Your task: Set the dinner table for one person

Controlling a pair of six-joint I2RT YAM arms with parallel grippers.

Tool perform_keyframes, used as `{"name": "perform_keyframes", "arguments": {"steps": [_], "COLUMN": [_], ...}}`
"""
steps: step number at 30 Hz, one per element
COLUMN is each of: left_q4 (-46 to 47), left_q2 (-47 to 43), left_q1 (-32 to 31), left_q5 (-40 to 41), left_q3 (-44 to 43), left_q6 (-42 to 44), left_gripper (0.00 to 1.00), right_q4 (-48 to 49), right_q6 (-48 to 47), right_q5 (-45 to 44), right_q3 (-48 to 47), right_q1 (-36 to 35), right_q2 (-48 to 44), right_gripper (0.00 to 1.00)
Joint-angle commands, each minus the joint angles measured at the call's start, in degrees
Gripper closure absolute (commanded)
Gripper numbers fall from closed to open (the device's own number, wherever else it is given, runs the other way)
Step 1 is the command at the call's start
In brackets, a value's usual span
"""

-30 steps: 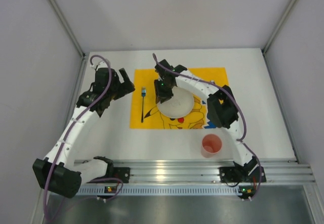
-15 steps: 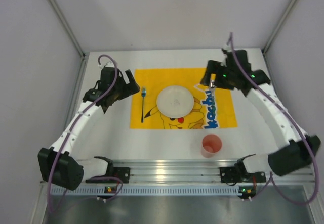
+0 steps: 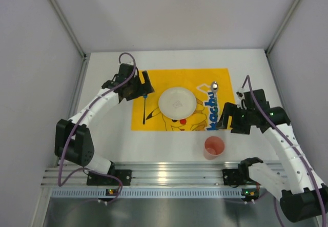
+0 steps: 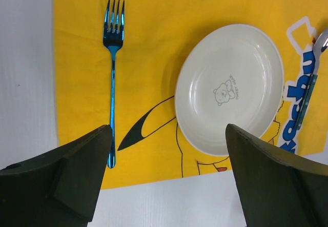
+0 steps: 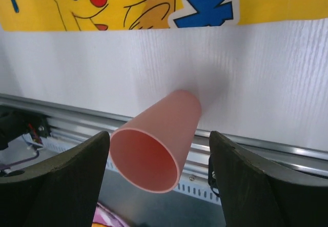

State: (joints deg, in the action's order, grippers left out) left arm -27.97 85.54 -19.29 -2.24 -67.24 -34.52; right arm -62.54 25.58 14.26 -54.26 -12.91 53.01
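On the white dinner table [image 3: 164, 140] lies a yellow cartoon mat [image 3: 154, 78]. It carries a white plate [image 3: 177, 102] [image 4: 229, 86], a blue fork [image 3: 145, 104] [image 4: 113, 83] to the plate's left and a spoon [image 3: 214, 87] [image 4: 313, 78] to its right. A pink cup [image 3: 214, 147] [image 5: 159, 145] stands upright off the mat, near the rail. My left gripper [image 3: 145, 87] [image 4: 166, 129] hovers open above the fork and plate, holding nothing. My right gripper [image 3: 231, 118] [image 5: 158, 135] is open above the cup, its fingers apart from it.
A ribbed aluminium rail [image 3: 179, 173] [image 5: 266, 150] runs along the table's near edge, close in front of the cup. Grey walls enclose the table on three sides. The right arm's cable [image 3: 245, 86] loops over the table's right part.
My right arm has left the plate, swung across the mat's far right and come back above the cup, jaws open. A spoon now lies right of the plate. My left arm moved over the fork.
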Motion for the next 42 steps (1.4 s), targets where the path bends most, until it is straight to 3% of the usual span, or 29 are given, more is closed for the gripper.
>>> {"name": "perform_keyframes", "arguments": {"steps": [1, 10, 17, 18, 19, 22, 23, 26, 29, 33, 42], "left_q4": [3.1, 2.0, 2.0, 2.0, 1.8, 1.3, 1.4, 1.1, 0.8, 0.3, -1.3], "left_q2": [1.1, 0.9, 1.7, 1.8, 1.7, 1.7, 1.6, 1.5, 1.3, 1.1, -2.4], "left_q1": [-1.3, -1.5, -1.5, -1.5, -1.5, -1.5, -1.5, -1.5, -1.6, -1.6, -1.6], "left_q5": [-1.0, -0.1, -1.3, -1.2, -1.3, -1.2, -1.1, -1.3, -1.1, -1.2, -2.1], "left_q3": [-4.5, -3.6, -4.0, -4.1, -4.3, -4.5, -4.5, -4.9, -5.6, -6.2, -4.6], "left_q6": [1.0, 2.4, 2.1, 2.1, 2.2, 2.6, 2.7, 2.7, 3.1, 3.2, 3.5], "left_gripper": [0.03, 0.03, 0.03, 0.03, 0.03, 0.03, 0.03, 0.03, 0.03, 0.03, 0.03], "right_q4": [-4.8, -9.2, -2.4, -2.0, -0.9, 0.3, 0.3, -1.1, -1.8, -1.4, -3.9], "right_q6": [0.9, 0.9, 2.6, 2.5, 2.5, 2.5, 2.2, 0.3, -0.9, -2.9, -3.2], "right_q5": [5.5, 6.1, 4.7, 4.0, 3.5, 1.5, -0.4, -4.7, -9.0, -13.1, -16.3], "right_q3": [0.0, 7.1, 14.1, 14.5, 14.4, 12.3, 11.0, 0.6, -15.9, -37.3, -73.4], "right_q1": [-0.2, -0.3, -0.8, -0.9, -0.9, -1.3, -1.4, -1.4, -1.2, -0.7, 2.4], "right_q2": [-3.9, -11.3, -10.2, -8.9, -8.4, -5.9, -5.1, -0.6, 7.6, 24.8, 61.3], "right_gripper": [0.23, 0.32, 0.41, 0.47, 0.64, 0.99, 1.00, 1.00, 1.00, 1.00, 1.00]}}
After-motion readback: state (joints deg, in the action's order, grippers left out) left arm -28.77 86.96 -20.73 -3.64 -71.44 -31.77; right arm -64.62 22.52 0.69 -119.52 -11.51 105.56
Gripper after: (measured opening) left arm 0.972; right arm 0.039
